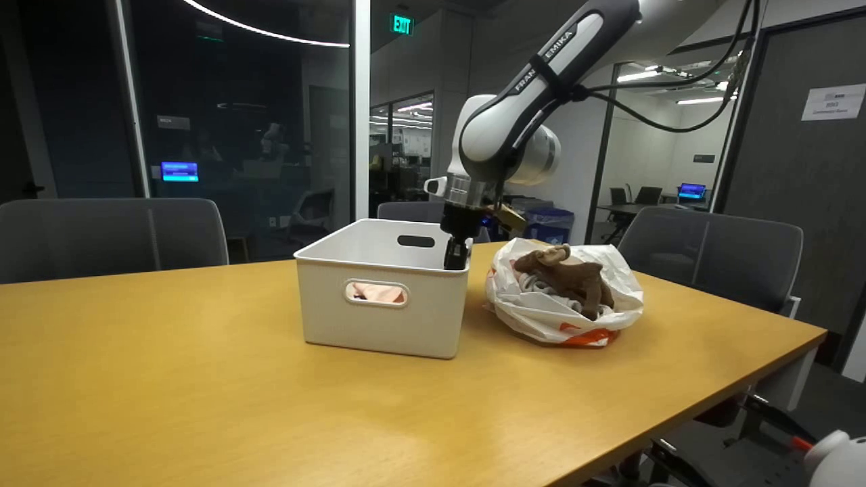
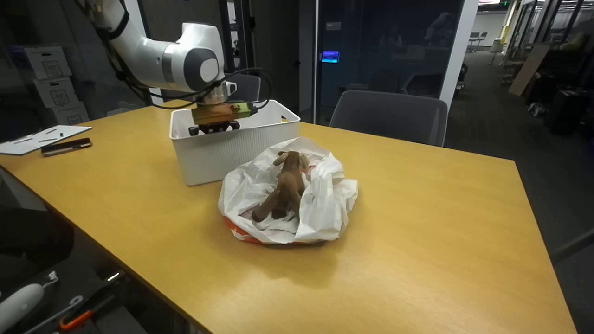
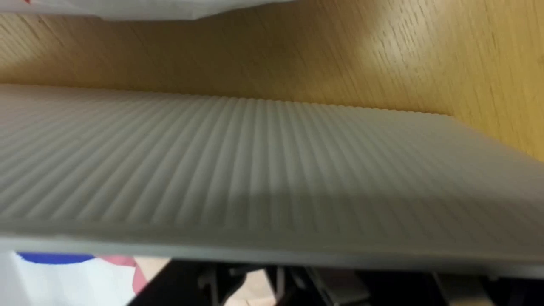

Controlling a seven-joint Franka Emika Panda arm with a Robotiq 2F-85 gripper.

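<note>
Table (image 1: 203,379) bears bin (image 1: 379,328), bag (image 1: 524,314), sheet (image 2: 39,139), dark object (image 2: 66,146)

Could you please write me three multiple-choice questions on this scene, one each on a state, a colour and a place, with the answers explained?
1. How is the plastic bag?
A) Tied shut
B) Open at the top
C) Folded flat

2. What colour is the stuffed animal in it?
A) Brown
B) Blue
C) Green

3. Where are the fingers?
A) Inside the plastic bag
B) Raised high in the air
C) Inside the white bin

Answers:
1 B: its mouth spreads wide, leaving the stuffed animal visible in both exterior views.
2 A: its body looks plainly brown in both exterior views.
3 C: in an exterior view they reach down into the white bin, by the wall next to the bag.
</note>
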